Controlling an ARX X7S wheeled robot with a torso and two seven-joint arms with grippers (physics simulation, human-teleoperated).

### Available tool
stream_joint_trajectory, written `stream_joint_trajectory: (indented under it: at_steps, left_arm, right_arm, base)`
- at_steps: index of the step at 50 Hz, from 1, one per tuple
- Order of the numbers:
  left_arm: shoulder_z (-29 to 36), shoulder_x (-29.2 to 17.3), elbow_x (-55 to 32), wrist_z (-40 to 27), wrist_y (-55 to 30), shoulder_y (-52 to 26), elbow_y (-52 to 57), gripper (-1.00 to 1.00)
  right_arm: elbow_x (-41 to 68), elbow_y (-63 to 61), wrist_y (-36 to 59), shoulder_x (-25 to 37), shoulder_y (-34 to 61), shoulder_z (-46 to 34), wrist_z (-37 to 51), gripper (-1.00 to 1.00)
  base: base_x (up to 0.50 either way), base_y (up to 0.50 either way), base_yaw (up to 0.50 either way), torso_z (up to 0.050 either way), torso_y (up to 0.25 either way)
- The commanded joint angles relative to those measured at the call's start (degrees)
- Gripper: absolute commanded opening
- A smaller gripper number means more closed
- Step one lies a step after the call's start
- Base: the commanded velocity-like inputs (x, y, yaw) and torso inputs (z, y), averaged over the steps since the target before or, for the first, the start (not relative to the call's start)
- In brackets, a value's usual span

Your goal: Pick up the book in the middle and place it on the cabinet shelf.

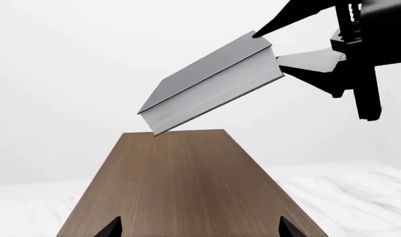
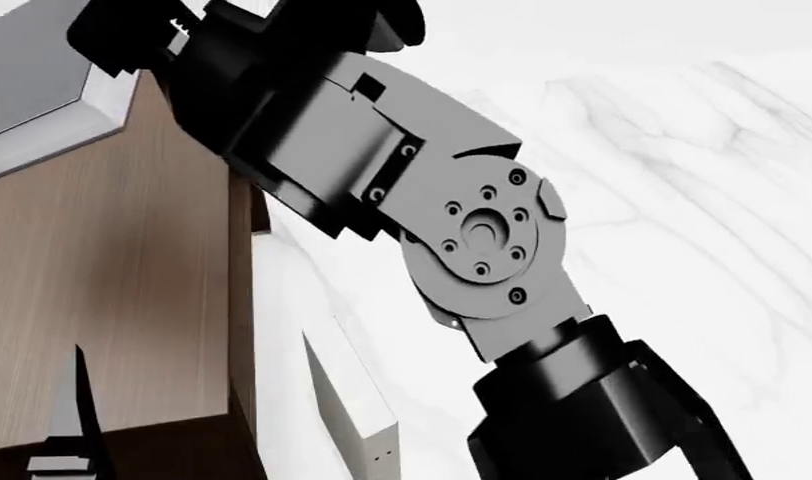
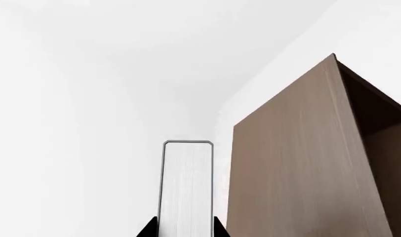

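The dark grey book [image 1: 207, 84] with white page edges hangs tilted over the far end of the brown wood cabinet shelf [image 1: 180, 182]. My right gripper [image 1: 273, 52] is shut on one end of it. In the right wrist view the book's page edges [image 3: 187, 182] stand between the right gripper's [image 3: 185, 228] jaws, with the cabinet [image 3: 293, 168] beside it. In the head view the book [image 2: 33, 70] is at the cabinet's [image 2: 113, 280] far corner. I cannot tell if it touches the top. My left gripper [image 1: 199, 229] is open and empty over the cabinet's near end.
A pale off-white book [image 2: 353, 400] stands on the white marbled floor [image 2: 673, 200] beside the cabinet's dark side. My right arm [image 2: 473, 230] crosses the middle of the head view. One left finger [image 2: 73, 410] shows above the cabinet top.
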Motion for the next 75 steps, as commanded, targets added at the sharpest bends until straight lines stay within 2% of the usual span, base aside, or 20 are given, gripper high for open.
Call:
stream_joint_trajectory:
  at_steps: [1,26,67,68,75]
  left_arm:
    - [-1.47,1.15,0.02,1.72,0.42,0.18,0.47,1.0]
    - [-1.44,0.87,-0.58,1.3,0.58,0.1,0.49,1.0]
    - [-0.79,0.34,-0.92,0.85,0.93,-0.16,0.03,1.0]
    - [-0.8,0.33,-0.96,0.87,0.99,-0.15,0.01,1.0]
    - [-0.81,0.21,-1.07,0.75,1.05,-0.14,0.04,1.0]
  right_arm:
    - [4.23,-1.97,-4.58,-1.55,0.98,-3.24,-4.49,-1.0]
    - [8.23,0.02,-9.85,-0.59,-1.44,-12.92,-9.85,-1.0]
    - [8.43,0.3,-12.4,0.8,-4.22,-18.2,-13.2,-1.0]
    - [8.75,0.43,-12.3,0.8,-4.31,-18.08,-13.57,1.0]
    - [8.84,-0.71,-12.71,1.68,-4.88,-18.34,-13.24,1.0]
  base:
    - [0.0,0.0,0.0,0.0,0.0]
    - [0.0,0.0,0.0,0.001,0.001]
    - [0.0,0.0,0.0,0.0,0.001]
    - [0.0,0.0,0.0,0.0,0.0]
    - [0.0,0.0,0.0,0.001,0.0]
